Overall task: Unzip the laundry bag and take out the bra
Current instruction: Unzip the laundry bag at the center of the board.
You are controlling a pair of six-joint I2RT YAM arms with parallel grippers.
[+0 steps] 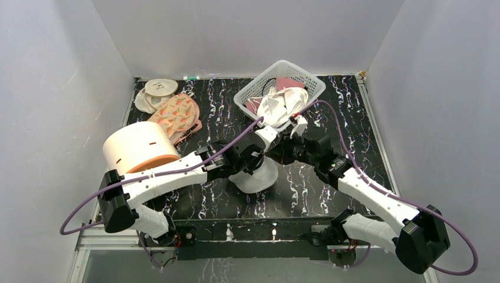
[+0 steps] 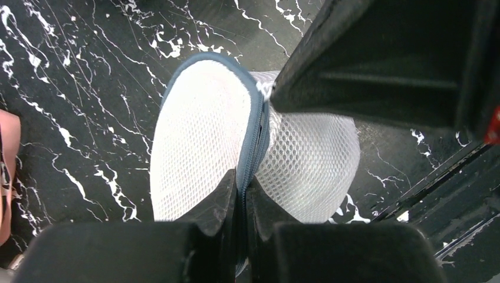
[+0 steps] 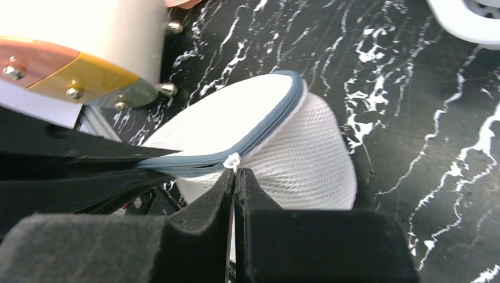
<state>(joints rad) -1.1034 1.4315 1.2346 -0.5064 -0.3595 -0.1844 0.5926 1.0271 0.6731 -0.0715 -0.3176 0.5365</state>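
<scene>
The laundry bag (image 1: 257, 174) is a small white mesh clamshell with a blue-grey zipper rim, standing on edge at the table's front middle. It also shows in the left wrist view (image 2: 200, 135) and the right wrist view (image 3: 306, 159). My left gripper (image 2: 243, 187) is shut on the bag's zipper rim (image 2: 255, 141). My right gripper (image 3: 236, 177) is shut on the white zipper pull (image 3: 233, 160). In the top view the two grippers (image 1: 255, 154) meet above the bag. The bra is hidden.
A big cream cylinder with an orange base (image 1: 138, 147) lies at the left. Peach floral pads (image 1: 177, 115) and round cream pieces (image 1: 159, 88) lie at the back left. A white lattice basket (image 1: 282, 89) with cloth stands at the back middle.
</scene>
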